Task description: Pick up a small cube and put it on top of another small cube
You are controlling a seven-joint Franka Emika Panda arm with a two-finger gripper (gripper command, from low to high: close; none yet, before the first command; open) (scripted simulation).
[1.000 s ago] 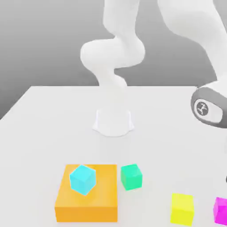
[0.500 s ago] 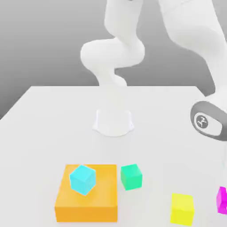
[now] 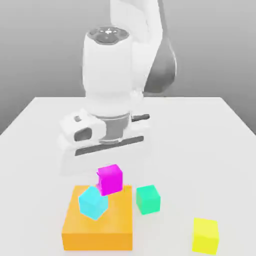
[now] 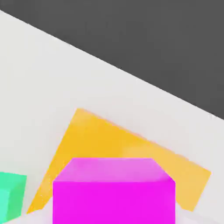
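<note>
Magenta cube point(image 3: 110, 179) lifted, cyan cube point(image 3: 93, 202) beside

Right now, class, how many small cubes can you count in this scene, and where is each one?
4. The pink cube hangs above the orange block; the turquoise cube sits on that block; the green cube and the yellow cube rest on the table.

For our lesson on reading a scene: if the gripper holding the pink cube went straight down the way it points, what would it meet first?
Probably the orange block, beside the cyan cube. The gripper carries the pink cube above them; depth is unclear, so it might clip the cyan cube.
</note>
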